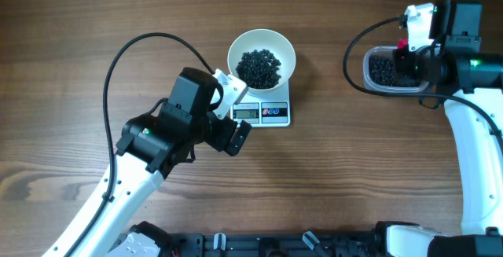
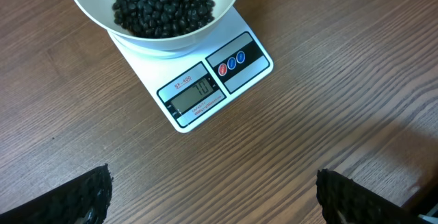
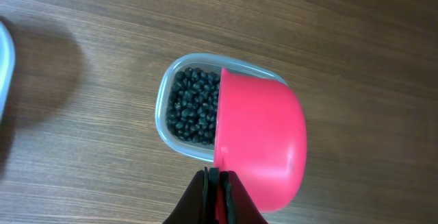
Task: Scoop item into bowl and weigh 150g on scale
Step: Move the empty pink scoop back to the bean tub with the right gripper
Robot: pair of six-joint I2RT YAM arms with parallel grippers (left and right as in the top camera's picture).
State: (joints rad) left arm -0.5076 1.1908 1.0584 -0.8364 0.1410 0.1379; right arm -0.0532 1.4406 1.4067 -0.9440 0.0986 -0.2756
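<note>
The white bowl (image 1: 263, 37) is sitting on the scale (image 1: 263, 113), covering the back of its platform, while the grey display and the three round buttons are showing at the front edge. A dark heap of black beans (image 1: 259, 67) is lying in the bottom of the bowl, well below the rim. The left hand (image 2: 215, 198) is hovering over the bench (image 1: 354, 170) just in front of the scale, its two fingers standing wide apart and gripping nothing, with bare wood between them. Well apart, at the right end of the bench, a clear plastic tub (image 3: 161, 107) is holding more of the beans. The right hand (image 3: 219, 196) is hanging over the tub with its fingers pressed together, apparently clamping a thin pink handle, though only a sliver of it is showing between them. The pink scoop (image 3: 260, 142) is reaching out from that hand, its rounded outside facing the wrist camera, and is covering one side of the tub while the beans on the other side are lying in plain sight.
</note>
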